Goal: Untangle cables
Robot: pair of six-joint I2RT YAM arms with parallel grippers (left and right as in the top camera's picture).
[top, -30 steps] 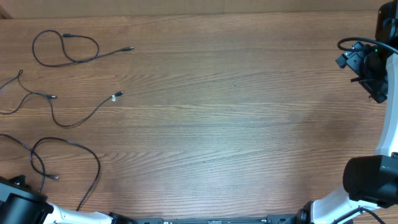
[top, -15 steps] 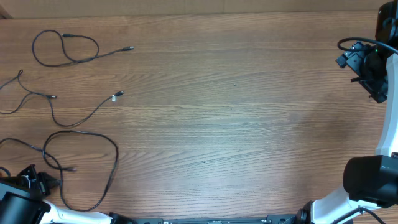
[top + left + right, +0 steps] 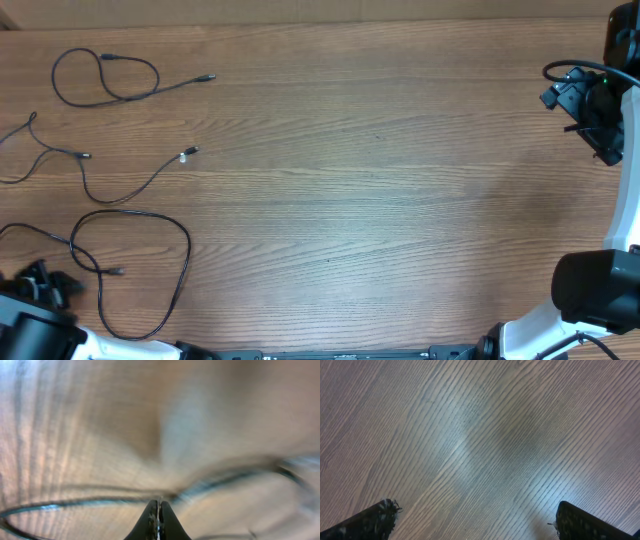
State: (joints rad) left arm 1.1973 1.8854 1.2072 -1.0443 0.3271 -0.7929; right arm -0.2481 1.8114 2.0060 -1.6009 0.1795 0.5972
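Note:
Three thin black cables lie apart on the left of the wooden table (image 3: pixel 380 200). One forms a loop (image 3: pixel 56 80) at the top with a plug (image 3: pixel 208 77). A second (image 3: pixel 125 197) curves below it, ending in a metal-tipped plug (image 3: pixel 187 153). A third makes a big loop (image 3: pixel 187 258) near the front left. My left gripper (image 3: pixel 62 284) is shut beside that loop's left side; in the blurred left wrist view its tips (image 3: pixel 159 504) sit just short of the cable (image 3: pixel 225 480). My right gripper (image 3: pixel 475 520) is open over bare wood at the far right (image 3: pixel 600 140).
The right arm's base (image 3: pixel 595 290) stands at the front right corner. Its thicker black arm cable (image 3: pixel 570 68) loops at the table's right edge. The left arm's wrist and gripper fill the front left corner.
The front cable's loop was dragged rightward and widened, then stayed still. My left gripper has moved forward and a little to the right. The right arm has not moved.

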